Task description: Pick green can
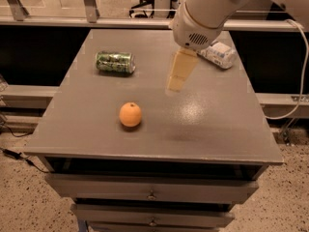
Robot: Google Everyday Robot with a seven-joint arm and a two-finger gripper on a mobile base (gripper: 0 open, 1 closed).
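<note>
The green can [115,62] lies on its side on the grey table top [217,124], at the back left. It is shiny green with pale patterning and metal ends. My gripper [177,78] hangs from the white arm above the middle of the table, to the right of the can and well apart from it. Its cream-coloured fingers point down toward the table. Nothing shows held in it.
An orange [130,114] sits on the table in front of the can. A white plastic bottle [219,53] lies at the back right, partly hidden by my arm. Drawers sit below the table front. A cable runs down the right side.
</note>
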